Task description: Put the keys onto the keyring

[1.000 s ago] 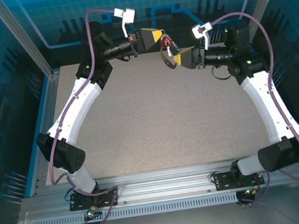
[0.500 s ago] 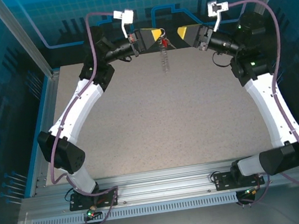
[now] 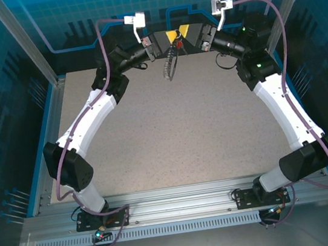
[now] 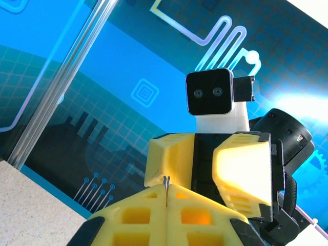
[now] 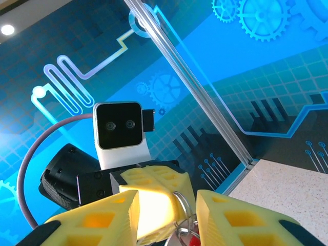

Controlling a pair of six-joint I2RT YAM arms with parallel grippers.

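Layout-wise: both arms are bolted at the near edge of the worktop (image 3: pixel 171 128) and reach to its far edge. The left end effector (image 3: pixel 171 38) comes in from the left and the right end effector (image 3: pixel 183 33) from the right. They meet tip to tip near the middle, just in front of the back wall (image 3: pixel 153 2). The keyring (image 3: pixel 170 66) hangs below that spot, up off the worktop, trailing toward the near left. The key (image 3: pixel 180 46) sits at its top end, just under the tips. On the right wrist cam, the left tip lies between the right one's fingers (image 5: pixel 230 215).
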